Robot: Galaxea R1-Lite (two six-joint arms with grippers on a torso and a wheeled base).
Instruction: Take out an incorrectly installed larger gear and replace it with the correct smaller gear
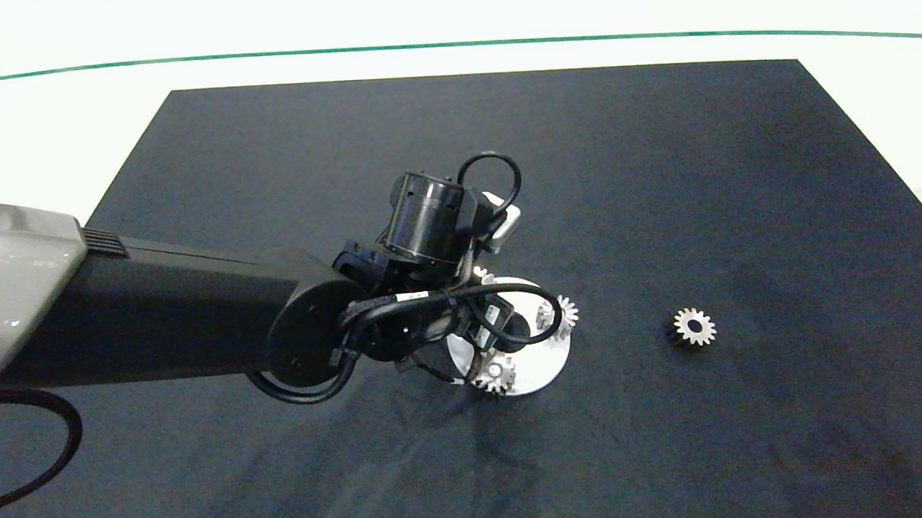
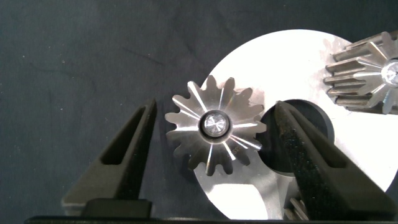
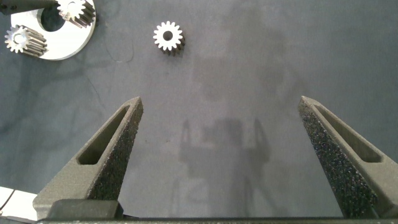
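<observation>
- removal step: left gripper (image 2: 211, 134) hangs over the round plate (image 2: 298, 62), fingers spread wide either side of the larger gear (image 2: 214, 127), not touching.
- next: close and lift.
- right gripper (image 3: 221, 155) idle, wide open, empty; smaller gear (image 1: 694, 327) waits on the mat to the right.

The larger gear (image 2: 214, 127) is silver, with long pointed teeth that give its shiny face a star look, a small round hub at the centre and dark sides. It sits flat, face up, at the rim of a round metal plate (image 2: 298, 62) — partly overhanging the edge.

The smaller gear (image 1: 694, 327) — silver, stubby-toothed, with a round centre bore — lies flat on the dark mat (image 1: 698, 163), well apart from the plate.
</observation>
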